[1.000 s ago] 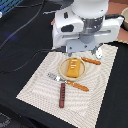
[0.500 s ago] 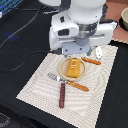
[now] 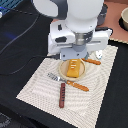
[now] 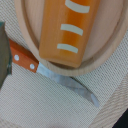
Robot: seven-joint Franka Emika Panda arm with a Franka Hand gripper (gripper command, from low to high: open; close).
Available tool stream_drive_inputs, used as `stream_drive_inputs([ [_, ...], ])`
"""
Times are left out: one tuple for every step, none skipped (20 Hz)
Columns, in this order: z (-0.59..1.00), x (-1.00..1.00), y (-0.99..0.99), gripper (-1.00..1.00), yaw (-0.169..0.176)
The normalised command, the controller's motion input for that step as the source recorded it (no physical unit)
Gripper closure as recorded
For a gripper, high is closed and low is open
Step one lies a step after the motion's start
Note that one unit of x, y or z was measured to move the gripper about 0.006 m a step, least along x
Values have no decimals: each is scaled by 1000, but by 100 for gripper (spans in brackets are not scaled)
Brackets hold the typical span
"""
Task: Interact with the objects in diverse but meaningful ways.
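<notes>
An orange-yellow ridged block (image 3: 74,67) lies on a round wooden plate (image 3: 64,73) in the middle of a striped placemat. In the wrist view the block (image 4: 65,27) lies across the middle of the plate (image 4: 107,42), with pale ridges across its top. A dark brown sausage stick (image 3: 62,95) lies on the mat nearer the camera. My gripper (image 3: 76,54) hangs just above the plate's far side. The white hand hides its fingers, but they are open.
An orange-handled fork (image 3: 70,81) lies in front of the plate. An orange-handled knife (image 3: 92,61) lies on the exterior view's right, its blade (image 4: 67,82) beside the plate rim. A tan bowl (image 3: 123,19) stands at the far right. The placemat (image 3: 37,87) rests on a black table.
</notes>
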Motion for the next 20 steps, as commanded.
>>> stream_drive_inputs([
  [-317,0,83,-100,-16],
  [-314,0,74,-100,-14],
  [-317,0,71,-100,-15],
  [-309,0,74,-100,-10],
  [-309,0,74,-100,-5],
  [-329,0,71,-100,-2],
  [-349,0,60,-100,0],
  [-343,0,51,-100,-1],
  [-317,0,60,-100,-2],
  [-283,0,60,-100,-5],
  [-274,0,54,-100,-4],
  [-234,0,69,-100,-2],
  [-220,0,80,-100,-1],
  [-243,0,63,-100,0],
  [-257,0,57,-100,0],
  [-274,0,51,-100,0],
  [-277,0,51,-100,0],
  [-254,-6,46,-100,0],
  [-246,-11,49,-100,0],
  [-237,-23,43,100,0],
])
